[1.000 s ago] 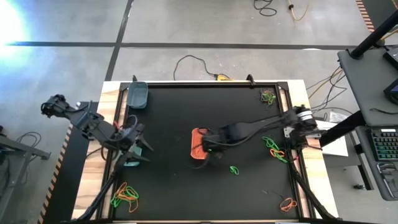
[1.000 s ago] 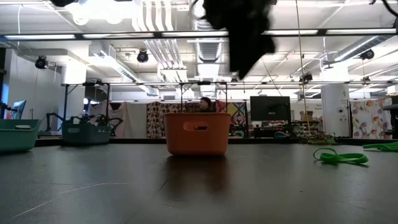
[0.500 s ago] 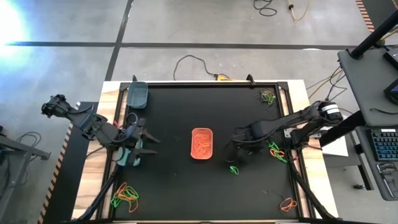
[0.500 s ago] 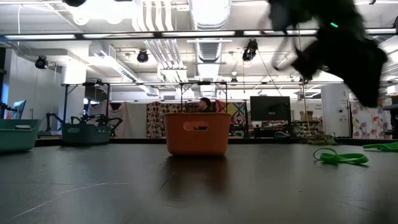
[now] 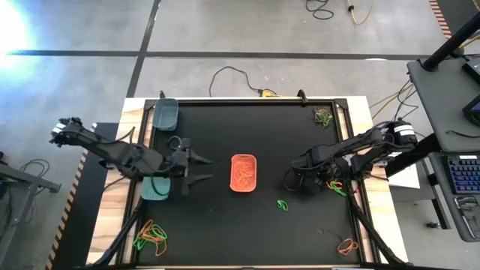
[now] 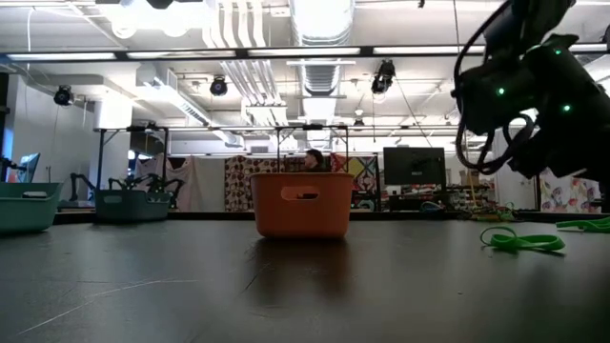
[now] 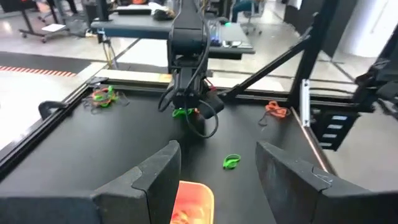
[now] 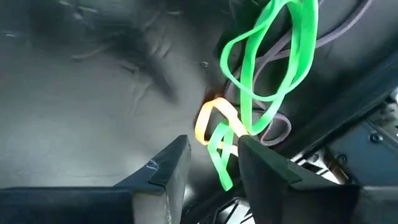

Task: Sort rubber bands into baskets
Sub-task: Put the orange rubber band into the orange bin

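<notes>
Several rubber bands [image 5: 333, 182], green and orange, lie tangled at the frame's right of centre, where the right gripper [image 5: 324, 182] sits down among them, its jaws parted around the strands. A lone green band [image 5: 282, 205] lies nearby. The orange basket [image 5: 244, 173] sits mid-frame, orange bands inside. The left gripper [image 5: 201, 168], jaws spread and empty, hovers beside the light teal basket [image 5: 153, 189]; the dark basket [image 5: 166, 115] sits upper left.
</notes>
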`<state>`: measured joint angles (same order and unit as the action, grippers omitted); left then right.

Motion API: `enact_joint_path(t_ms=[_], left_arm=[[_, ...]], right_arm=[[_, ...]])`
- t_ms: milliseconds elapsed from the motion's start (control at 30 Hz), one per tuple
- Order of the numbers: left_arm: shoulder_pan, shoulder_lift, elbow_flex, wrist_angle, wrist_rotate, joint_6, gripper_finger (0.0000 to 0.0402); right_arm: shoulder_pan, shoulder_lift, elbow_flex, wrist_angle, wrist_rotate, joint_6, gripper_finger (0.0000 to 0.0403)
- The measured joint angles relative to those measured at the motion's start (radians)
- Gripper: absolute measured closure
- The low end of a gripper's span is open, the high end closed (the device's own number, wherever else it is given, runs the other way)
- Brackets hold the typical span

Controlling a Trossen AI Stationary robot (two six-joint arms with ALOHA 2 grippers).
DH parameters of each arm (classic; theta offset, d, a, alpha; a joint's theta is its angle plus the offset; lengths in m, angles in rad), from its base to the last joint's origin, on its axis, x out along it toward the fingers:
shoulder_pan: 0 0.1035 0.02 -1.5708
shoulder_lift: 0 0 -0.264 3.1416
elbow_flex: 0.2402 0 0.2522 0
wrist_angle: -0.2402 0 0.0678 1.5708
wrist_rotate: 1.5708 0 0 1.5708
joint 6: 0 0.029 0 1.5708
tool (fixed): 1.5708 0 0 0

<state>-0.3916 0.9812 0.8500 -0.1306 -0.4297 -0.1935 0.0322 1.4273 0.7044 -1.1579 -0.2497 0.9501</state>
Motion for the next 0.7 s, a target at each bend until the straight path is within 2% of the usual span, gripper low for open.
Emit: enact_joint_path(t_ms=[233,500,700], left_arm=[[0.029,0.005,0.015,0.001,-0.001,-0.002,0.0209],[0.050,0.001,0.018,-0.001,-0.010,-0.001,0.0209],[0.052,-0.047,0.018,-0.021,-0.027,-0.007,0.0209]], right_arm=[[-0.017,-0.001,-0.080,0.125,-0.005,-0.015,0.0309],[-0.018,-0.002,-0.101,0.133,0.028,-0.053,0.0352],[-0.017,-0.001,-0.088,0.114,0.071,-0.084,0.0392]])
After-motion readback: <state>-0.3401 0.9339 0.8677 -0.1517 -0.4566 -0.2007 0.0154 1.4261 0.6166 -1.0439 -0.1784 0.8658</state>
